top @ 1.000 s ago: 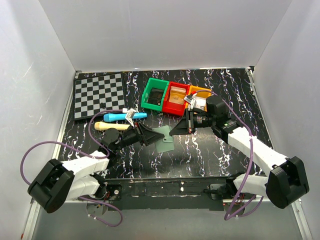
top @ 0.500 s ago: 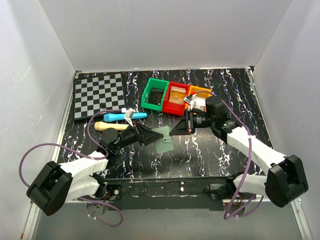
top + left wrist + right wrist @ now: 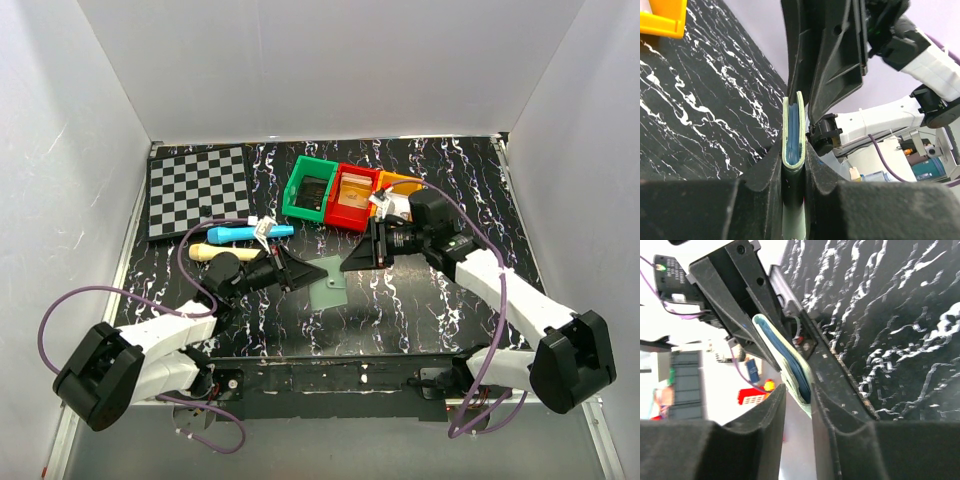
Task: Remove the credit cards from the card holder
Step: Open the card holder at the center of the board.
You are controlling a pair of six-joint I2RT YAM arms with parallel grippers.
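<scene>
Top view, card holder [image 3: 328, 288] between left gripper [image 3: 307, 282] and right gripper [image 3: 346, 266] tips, left wrist, narrow fingers pinching the holder edge-on, right wrist, holder's end between narrow jaws, grip unclear

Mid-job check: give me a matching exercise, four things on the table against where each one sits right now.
1. black-and-white checkerboard
2. green plastic bin
3. orange plastic bin
4. flat grey-green card holder

A. right end of the bin row
B. centre, nearer than the bins
C. far left corner
D. left end of the bin row

Pairs: 1-C, 2-D, 3-A, 4-B.
</scene>
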